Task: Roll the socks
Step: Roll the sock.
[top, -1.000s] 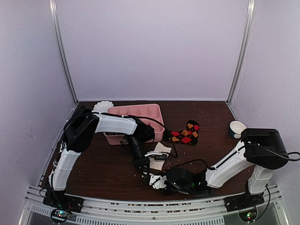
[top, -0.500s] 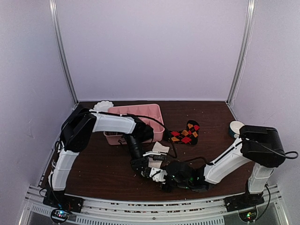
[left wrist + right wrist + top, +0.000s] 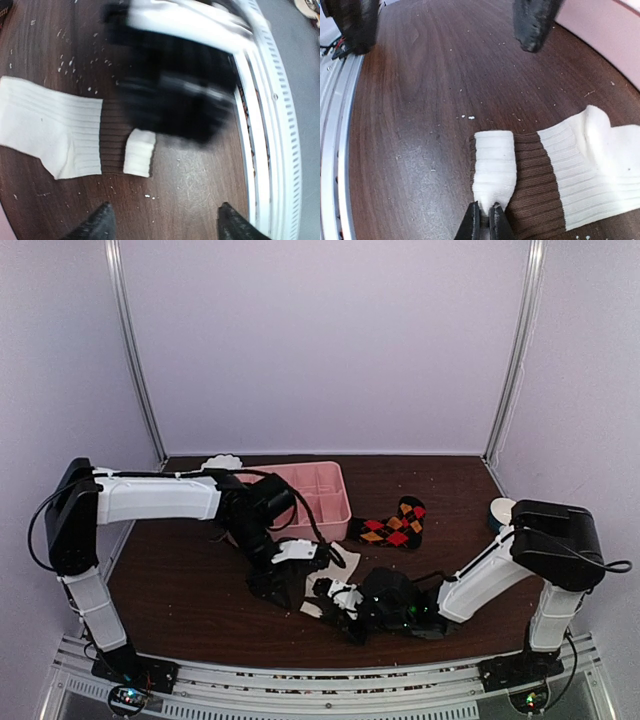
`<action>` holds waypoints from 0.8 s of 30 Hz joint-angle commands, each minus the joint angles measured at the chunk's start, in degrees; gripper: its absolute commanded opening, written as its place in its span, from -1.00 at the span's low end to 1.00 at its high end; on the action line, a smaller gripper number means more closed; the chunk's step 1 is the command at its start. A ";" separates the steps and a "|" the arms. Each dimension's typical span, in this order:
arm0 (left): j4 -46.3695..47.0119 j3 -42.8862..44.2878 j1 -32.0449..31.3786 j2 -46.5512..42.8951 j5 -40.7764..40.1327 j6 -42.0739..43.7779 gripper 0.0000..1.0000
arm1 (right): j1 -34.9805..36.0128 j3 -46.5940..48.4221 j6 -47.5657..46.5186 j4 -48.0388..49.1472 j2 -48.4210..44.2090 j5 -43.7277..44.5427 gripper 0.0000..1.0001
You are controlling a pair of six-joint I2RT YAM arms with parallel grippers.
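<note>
Top view: the left gripper (image 3: 283,583) has been drawn back toward 9 o'clock, off the cream sock (image 3: 345,562) lying at the near middle of the table. The argyle sock (image 3: 395,525) lies untouched at 1 o'clock.

Left wrist view: its jaws are now seen apart.

Right wrist view: the right gripper (image 3: 484,220) has been closed on the folded cuff, so the roll is judged handed over.

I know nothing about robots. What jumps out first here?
A cream-and-brown sock lies flat near the front edge of the table, its white tip pinched by the right tool. The left tool hangs open beside it, and a bright argyle sock lies farther back beside the pink tray.
</note>
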 commanded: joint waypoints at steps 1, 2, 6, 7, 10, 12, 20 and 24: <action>8.70 -7.33 -1.38 -4.52 1.83 5.85 0.50 | -2.37 -2.27 13.01 -10.28 3.87 -12.30 -1.00; 9.36 -8.45 -2.14 -4.65 1.56 6.65 0.48 | -2.98 -2.69 15.29 -8.77 4.22 -14.04 -1.00; 14.17 -11.52 -4.54 -4.41 -0.60 7.09 0.35 | -4.36 -3.84 23.87 -3.98 6.76 -18.62 -1.00; 15.87 -12.18 -4.96 -4.42 -1.34 6.94 0.31 | -4.66 -3.73 25.76 -3.60 7.79 -19.76 -1.00; 19.59 -12.72 -5.62 -3.78 -2.26 6.33 0.21 | -4.94 -3.18 30.62 -1.67 10.78 -23.22 -1.00; 20.69 -11.82 -6.23 -2.67 -3.19 6.12 0.14 | -5.24 -2.81 32.89 -0.94 12.17 -24.48 -1.00; 19.48 -9.90 -8.16 2.51 -5.39 7.63 -0.16 | -7.31 -2.76 37.90 -0.08 14.54 -25.21 -1.00; 19.90 -11.00 -8.16 3.27 -7.67 7.29 -0.44 | -7.48 -2.63 37.98 -1.06 14.80 -24.92 -1.00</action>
